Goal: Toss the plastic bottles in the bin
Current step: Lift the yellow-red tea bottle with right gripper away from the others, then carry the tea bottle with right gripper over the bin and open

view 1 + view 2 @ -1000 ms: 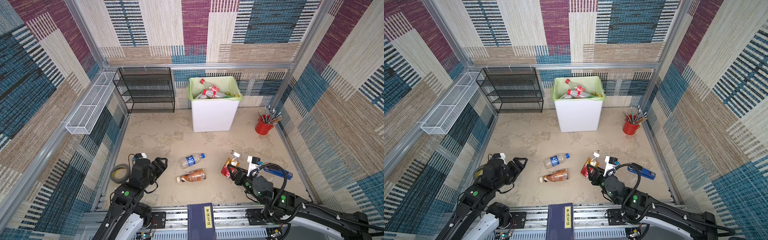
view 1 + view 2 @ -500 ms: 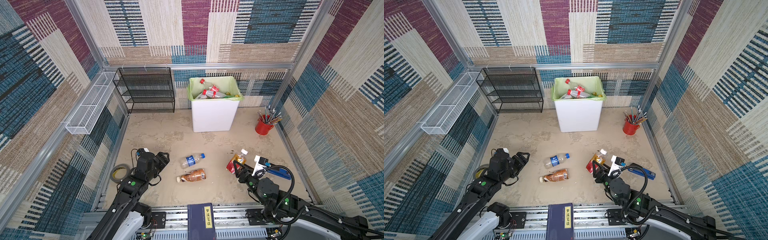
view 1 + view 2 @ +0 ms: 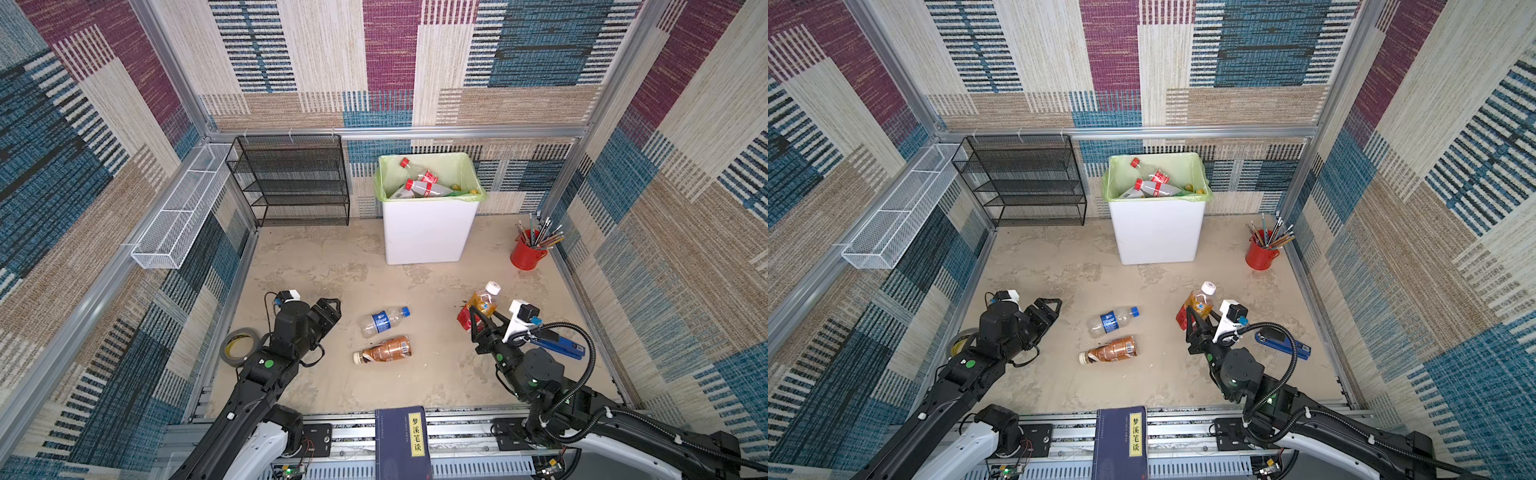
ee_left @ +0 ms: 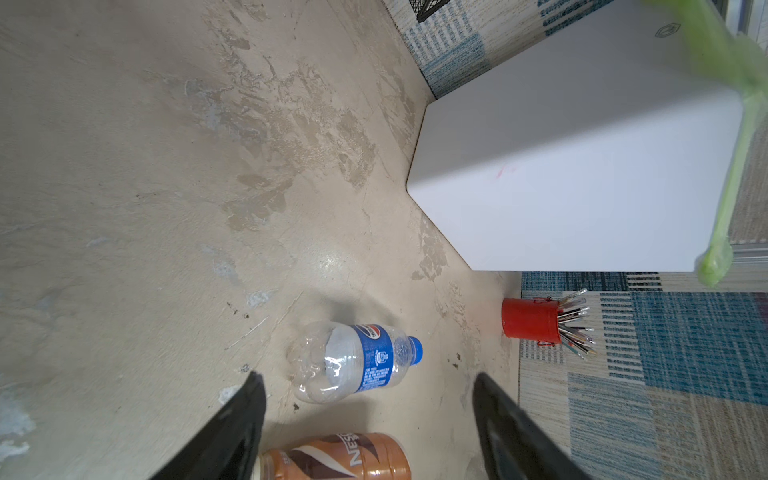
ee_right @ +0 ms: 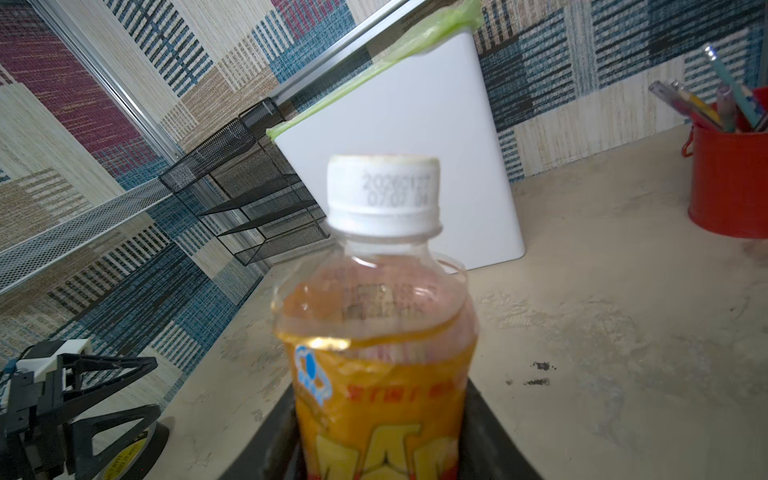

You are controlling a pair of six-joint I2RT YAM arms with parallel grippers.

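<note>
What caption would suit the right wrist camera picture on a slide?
The right arm's fingers grip a white-capped orange bottle, the white bin standing ahead.

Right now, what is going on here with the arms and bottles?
The right arm has its jaws shut on a clear plastic bottle with an orange label and white cap. The left arm, jaws open, faces a clear blue-labelled bottle and a brown bottle lying on the floor. The tall white plastic bin with a green bag already holds several bottles.
</note>
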